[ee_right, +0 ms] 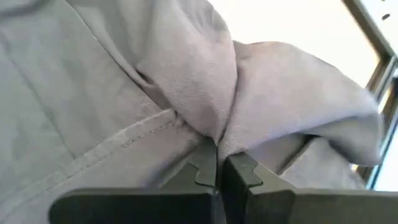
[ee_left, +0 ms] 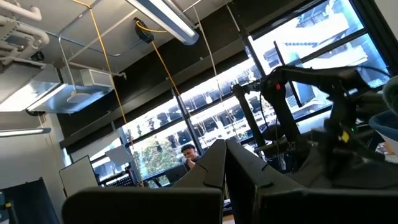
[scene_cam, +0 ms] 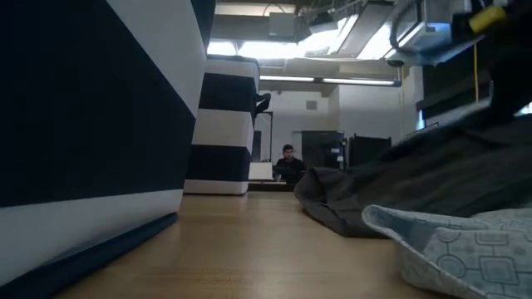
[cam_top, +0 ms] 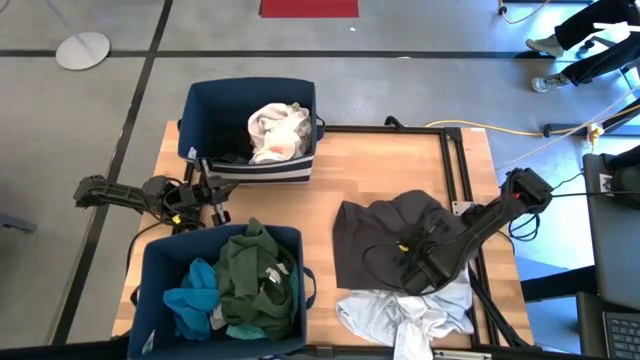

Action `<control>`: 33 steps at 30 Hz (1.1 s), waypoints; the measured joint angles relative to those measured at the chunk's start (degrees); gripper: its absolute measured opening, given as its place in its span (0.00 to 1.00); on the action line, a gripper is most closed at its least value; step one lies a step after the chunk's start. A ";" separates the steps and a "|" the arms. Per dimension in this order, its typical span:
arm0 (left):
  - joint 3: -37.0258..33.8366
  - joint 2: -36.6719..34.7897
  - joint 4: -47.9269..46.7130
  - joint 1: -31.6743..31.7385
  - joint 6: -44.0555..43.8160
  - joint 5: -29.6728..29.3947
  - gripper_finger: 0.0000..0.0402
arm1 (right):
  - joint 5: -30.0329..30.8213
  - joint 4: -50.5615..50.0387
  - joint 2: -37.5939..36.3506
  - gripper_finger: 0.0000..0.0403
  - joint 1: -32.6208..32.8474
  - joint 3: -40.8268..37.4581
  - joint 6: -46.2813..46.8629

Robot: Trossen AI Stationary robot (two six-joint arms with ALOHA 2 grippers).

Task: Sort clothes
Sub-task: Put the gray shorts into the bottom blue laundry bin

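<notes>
While pinched: right fingers [ee_right: 249, 177], dark grey garment [cam_top: 385, 235].

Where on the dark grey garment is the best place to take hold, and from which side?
Probably the raised fold near the middle of the dark grey garment, from above. The fabric bunches into a ridge there, while the edges lie flat on the table. The right end effector is shut on just such a fold.

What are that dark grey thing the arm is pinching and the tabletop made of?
The dark grey garment looks like soft matte woven cloth: it folds, and a stitched seam shows where the right end effector pinches it. The table looks like pale wood, with visible grain.
</notes>
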 joint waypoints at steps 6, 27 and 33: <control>0.00 -0.02 0.00 0.00 0.00 0.00 0.00 | 5.63 -6.46 -0.08 0.01 0.00 7.71 -0.84; 0.00 0.00 0.00 0.01 0.01 0.00 0.00 | 24.04 -12.38 -0.16 0.01 -5.61 28.12 -17.70; 0.00 -0.02 0.00 0.02 0.43 0.00 0.00 | 29.89 -10.61 -0.19 0.01 -7.26 34.61 -26.07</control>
